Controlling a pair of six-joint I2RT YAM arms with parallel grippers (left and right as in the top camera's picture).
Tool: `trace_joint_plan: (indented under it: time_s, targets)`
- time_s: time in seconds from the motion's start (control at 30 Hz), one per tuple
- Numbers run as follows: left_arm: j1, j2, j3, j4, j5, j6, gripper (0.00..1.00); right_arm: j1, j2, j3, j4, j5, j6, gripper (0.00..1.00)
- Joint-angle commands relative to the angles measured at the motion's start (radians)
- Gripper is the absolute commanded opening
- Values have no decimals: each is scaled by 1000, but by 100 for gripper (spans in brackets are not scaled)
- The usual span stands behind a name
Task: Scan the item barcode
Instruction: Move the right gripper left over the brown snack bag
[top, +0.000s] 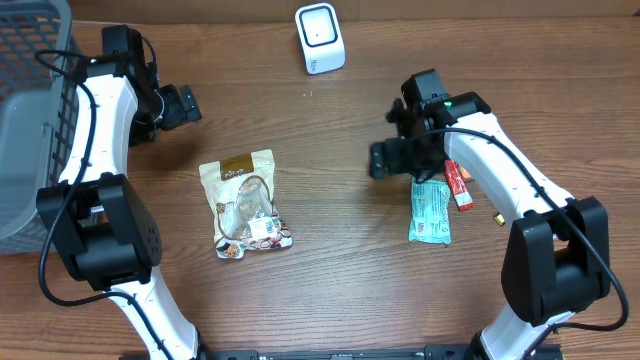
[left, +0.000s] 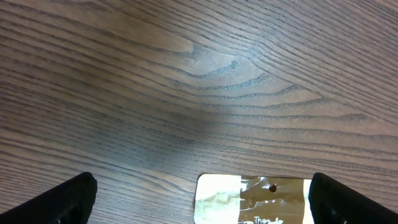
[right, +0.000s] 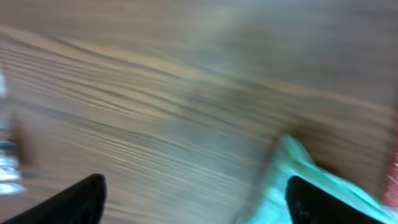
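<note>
The right gripper hangs with its fingers spread wide and nothing between them. It is just beside the upper end of the teal packet, which lies flat on the table toward the right edge. A red packet sits close against the teal packet's far side.

The left gripper is also spread and empty, near the left edge and above the top of the snack pouch. The white scanner stands at the back edge, well apart from both items, so no barcode looks presented yet.

The likely trouble is the pickup. A thin, flat packet gives the fingers little to pinch, so they may skate over it, shove it into the red packet, or lift both. Even once an item is held, a barcode turned away from the scanner's face would not read.
</note>
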Motion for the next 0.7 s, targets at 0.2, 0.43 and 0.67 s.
trace_joint_plan:
  time_s: [0.2, 0.43, 0.67]
  targets:
    - [-2, -42, 20, 1, -3, 11, 100, 117, -1, 8, 239, -415, 102, 100]
    - [-2, -42, 20, 1, -3, 11, 100, 263, -1, 8, 354, -375, 130, 100]
    - [-2, -42, 20, 1, -3, 11, 100, 399, 0, 8, 396, -278, 129, 100]
